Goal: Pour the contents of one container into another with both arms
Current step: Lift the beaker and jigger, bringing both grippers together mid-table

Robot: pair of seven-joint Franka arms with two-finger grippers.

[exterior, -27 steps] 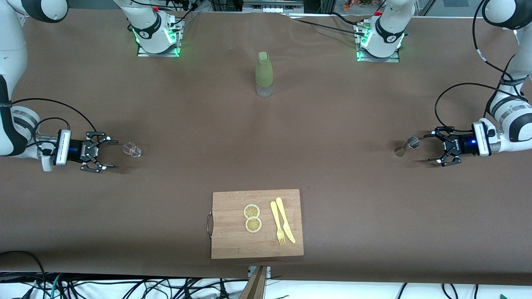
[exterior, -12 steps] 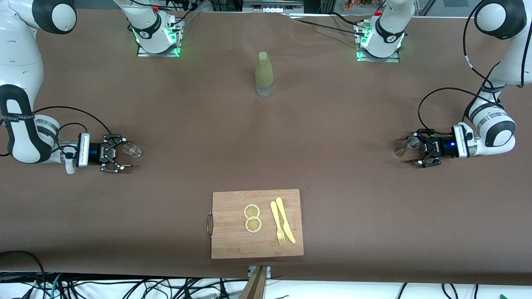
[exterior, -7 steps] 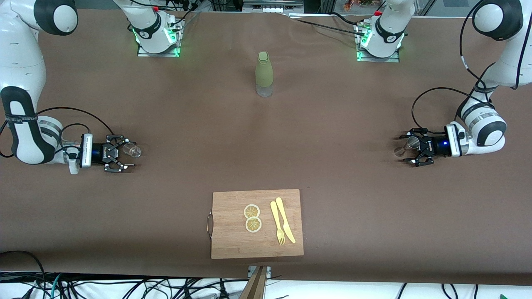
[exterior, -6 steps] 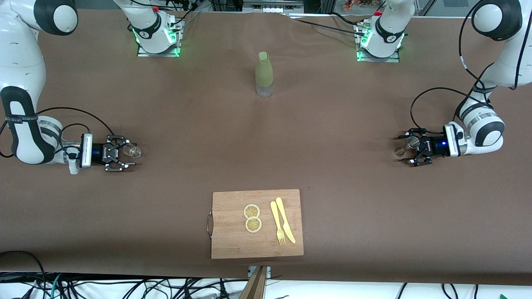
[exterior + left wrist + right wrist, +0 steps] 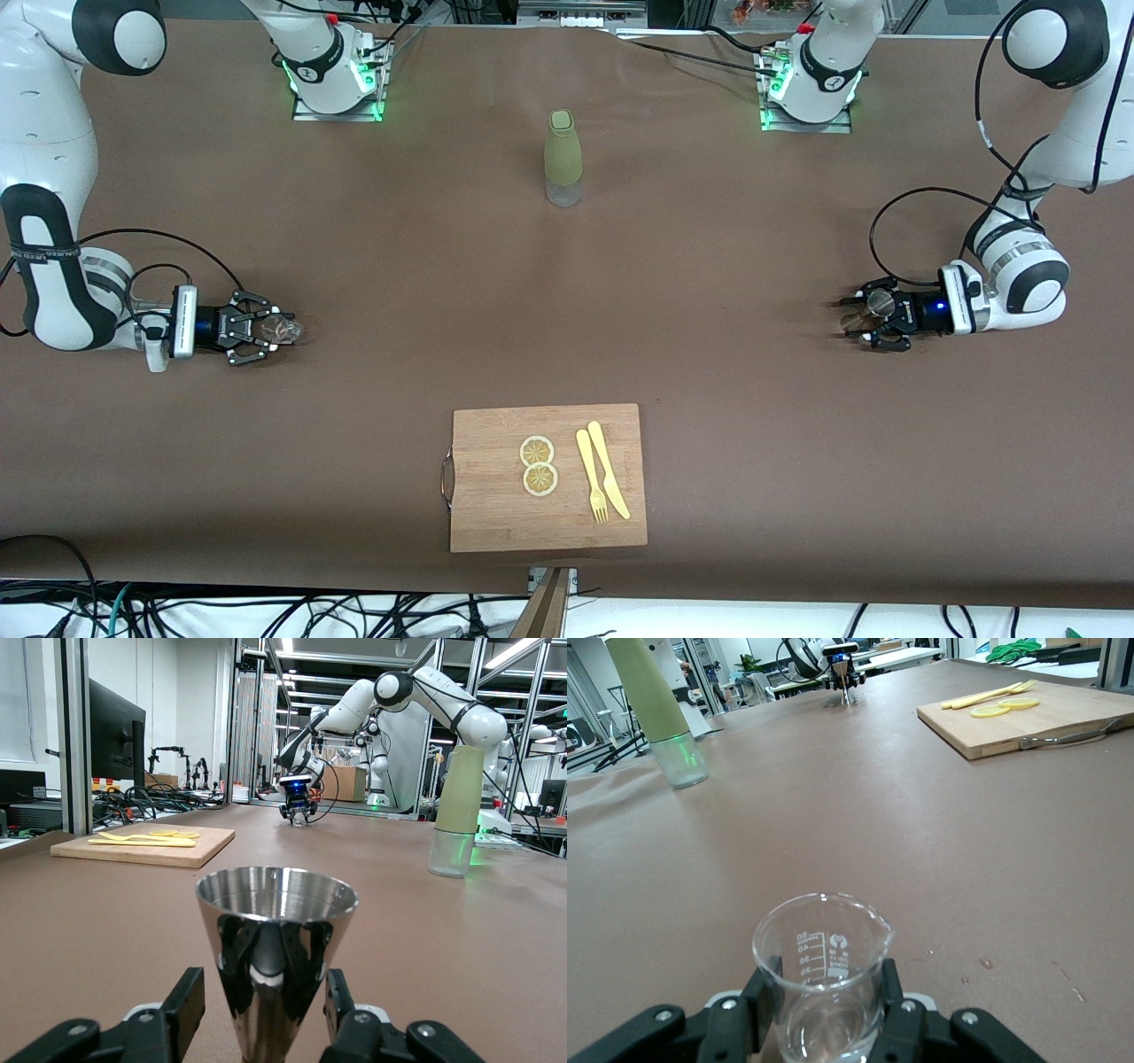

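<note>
Right gripper [image 5: 266,329], mid-left of frame, clamps the beaker [image 5: 822,979]; left gripper [image 5: 866,316], mid-right, is closing around the steel jigger [image 5: 275,948] — lift both level.

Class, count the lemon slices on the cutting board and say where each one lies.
2. Both lie on the cutting board beside the fork: one lemon slice farther from the front camera, the other touching it, nearer. None appears hidden.

We see the brown table [image 5: 709,354] evenly and brightly lit from overhead, with only short, soft shadows. Ceiling strip lights [image 5: 514,651] glare in the left wrist view, and the metal cup [image 5: 275,948] mirrors its surroundings. Green lamps glow at the arm bases [image 5: 337,97]. The front view is sharp; distant things in both wrist views look soft.
</note>
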